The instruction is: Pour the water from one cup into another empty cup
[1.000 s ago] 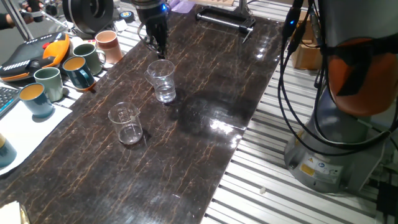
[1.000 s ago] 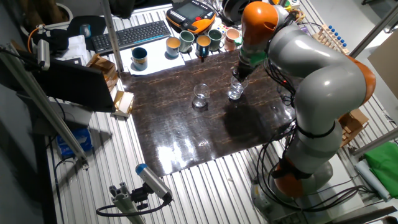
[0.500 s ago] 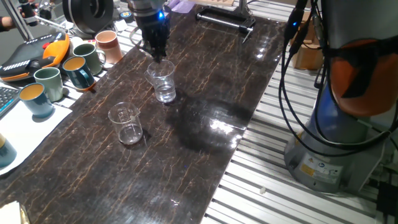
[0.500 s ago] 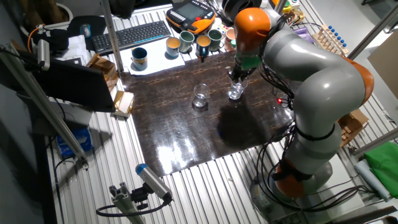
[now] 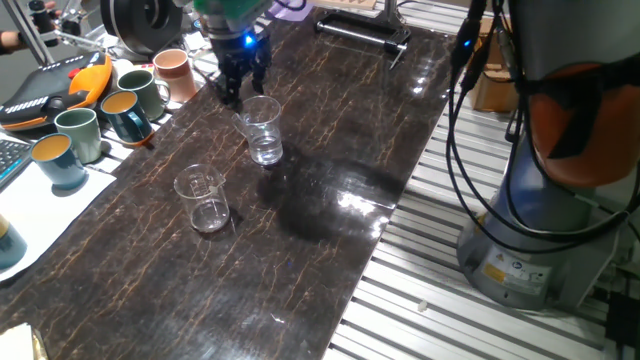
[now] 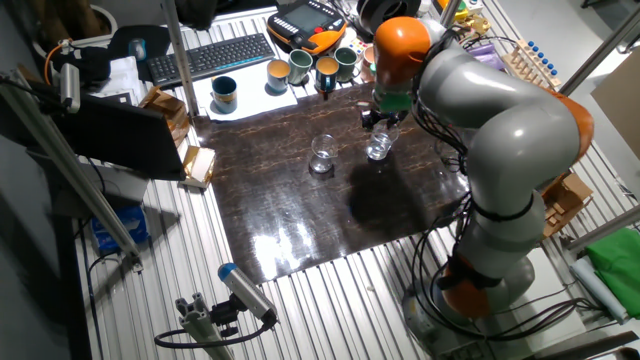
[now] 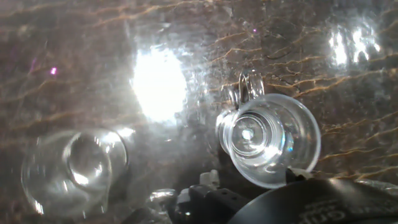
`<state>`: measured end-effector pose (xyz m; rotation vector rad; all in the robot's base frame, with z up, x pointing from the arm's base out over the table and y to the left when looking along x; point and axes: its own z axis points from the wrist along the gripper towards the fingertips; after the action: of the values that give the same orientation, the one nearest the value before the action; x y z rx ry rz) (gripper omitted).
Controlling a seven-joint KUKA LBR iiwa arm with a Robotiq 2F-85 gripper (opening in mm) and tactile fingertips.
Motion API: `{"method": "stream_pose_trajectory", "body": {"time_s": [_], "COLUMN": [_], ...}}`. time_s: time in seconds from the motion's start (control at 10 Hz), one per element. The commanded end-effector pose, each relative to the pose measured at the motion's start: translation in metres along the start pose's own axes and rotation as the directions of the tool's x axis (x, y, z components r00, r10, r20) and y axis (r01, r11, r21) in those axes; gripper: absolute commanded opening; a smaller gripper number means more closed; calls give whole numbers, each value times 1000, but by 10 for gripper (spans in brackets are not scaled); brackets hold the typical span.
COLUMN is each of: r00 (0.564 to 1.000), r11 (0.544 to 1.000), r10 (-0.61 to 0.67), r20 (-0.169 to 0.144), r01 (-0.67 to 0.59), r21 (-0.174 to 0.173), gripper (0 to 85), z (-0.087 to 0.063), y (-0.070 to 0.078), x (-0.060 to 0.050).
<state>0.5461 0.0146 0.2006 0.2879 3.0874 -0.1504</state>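
The taller clear tumbler [image 5: 262, 128] stands upright on the dark marble table [image 5: 330, 230], with a glinting layer of water [image 5: 266, 153] at its bottom. The shorter clear glass [image 5: 203, 199] stands upright and empty, nearer and to the left. My gripper [image 5: 243, 90] hangs just behind the tumbler's rim, its fingers spread and holding nothing. In the other fixed view the gripper [image 6: 377, 120] is right above the tumbler [image 6: 379, 147], with the short glass [image 6: 322, 156] beside it. The hand view looks down into the tumbler [image 7: 271, 140] at right and the short glass [image 7: 73, 167] at lower left.
Several coloured mugs [image 5: 128, 100] and an orange-black pendant [image 5: 55, 85] crowd the table's left side. A black bar [image 5: 362, 33] lies at the far end. Cables and the arm's base [image 5: 545, 220] stand beyond the right edge. A keyboard [image 6: 213, 56] lies beyond the mugs.
My gripper has shifted left and a little lower beside the tumbler's rim, and its fingers look more spread. Both glasses stand where they were.
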Motion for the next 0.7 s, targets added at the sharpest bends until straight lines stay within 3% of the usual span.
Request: {"method": "stream_pose_trajectory", "body": {"time_s": [0.0,0.2,0.4,0.6], "r00": [1000,1000,999,996], "r11": [1000,1000,999,995], "r10": [-5,-27,-48,-87], "r20": [-3,-1,-7,-17], "r01": [5,27,48,87], "r21": [0,-2,2,45], "gripper": [590,587,583,580], "z": [3,13,12,12], "y": [0,-2,-2,-2], "x": [-2,-5,-5,-5]}}
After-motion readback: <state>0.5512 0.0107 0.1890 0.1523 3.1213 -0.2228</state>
